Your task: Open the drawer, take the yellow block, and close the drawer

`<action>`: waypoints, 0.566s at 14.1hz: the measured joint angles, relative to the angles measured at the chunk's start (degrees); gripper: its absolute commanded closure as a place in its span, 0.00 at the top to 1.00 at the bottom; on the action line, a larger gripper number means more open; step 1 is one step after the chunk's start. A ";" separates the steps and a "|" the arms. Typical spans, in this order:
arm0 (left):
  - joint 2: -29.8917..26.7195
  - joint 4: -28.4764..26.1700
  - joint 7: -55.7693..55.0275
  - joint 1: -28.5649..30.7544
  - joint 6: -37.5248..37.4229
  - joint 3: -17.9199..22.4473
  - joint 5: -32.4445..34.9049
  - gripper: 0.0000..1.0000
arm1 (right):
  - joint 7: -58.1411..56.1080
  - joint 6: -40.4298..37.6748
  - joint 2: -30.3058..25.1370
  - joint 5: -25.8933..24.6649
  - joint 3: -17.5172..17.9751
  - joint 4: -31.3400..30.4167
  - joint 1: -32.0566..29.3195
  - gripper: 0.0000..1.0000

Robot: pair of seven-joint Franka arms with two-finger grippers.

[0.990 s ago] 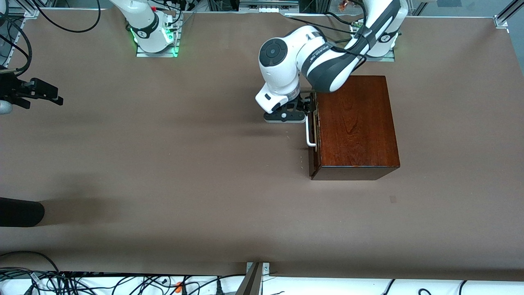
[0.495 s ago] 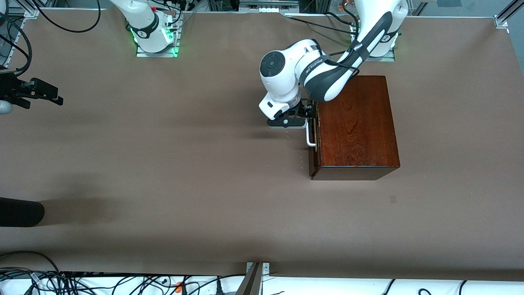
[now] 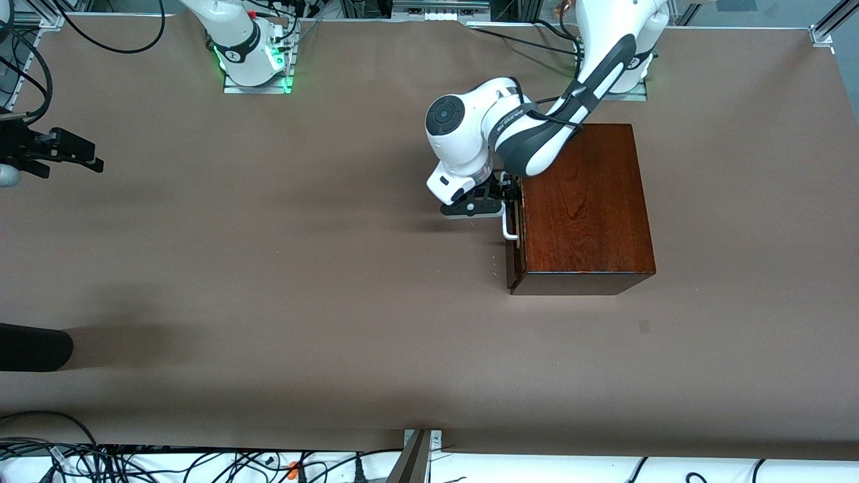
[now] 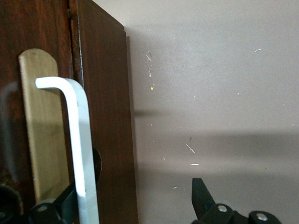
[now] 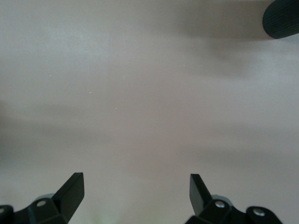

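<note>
The dark reddish-brown wooden box (image 3: pixel 584 201) stands toward the left arm's end of the table. Its drawer (image 3: pixel 515 251) is pushed in, its dark front facing the right arm's end. The white bar handle (image 3: pixel 508 227) runs along that front. My left gripper (image 3: pixel 504 196) is open at the handle's end nearest the robot bases. In the left wrist view the handle (image 4: pixel 77 140) lies between the jaws of my left gripper (image 4: pixel 135 191), close to one finger (image 4: pixel 65 205). The yellow block is hidden. My right gripper (image 3: pixel 94 163) waits open and empty over the table's right-arm end.
A black rounded object (image 3: pixel 33 347) lies at the right arm's edge of the table, nearer the front camera; it also shows in the right wrist view (image 5: pixel 282 18). Brown tabletop (image 3: pixel 302 268) spreads in front of the drawer.
My left gripper has moved along the drawer front toward the front camera, and its jaws now straddle the handle's end. The drawer and the right arm have not moved.
</note>
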 measured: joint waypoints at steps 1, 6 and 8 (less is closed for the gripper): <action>0.23 0.00 -0.34 -0.02 0.08 -0.01 0.18 1.00 | 0.00 0.00 0.00 0.00 0.00 0.00 0.00 1.00; 0.47 0.42 -0.69 -0.04 0.22 -0.02 0.21 1.00 | 0.00 0.00 0.00 0.00 0.00 0.00 0.00 1.00; 1.13 1.27 -0.73 -0.40 0.22 -0.10 0.21 1.00 | 0.00 0.00 0.00 0.00 0.00 0.00 0.00 1.00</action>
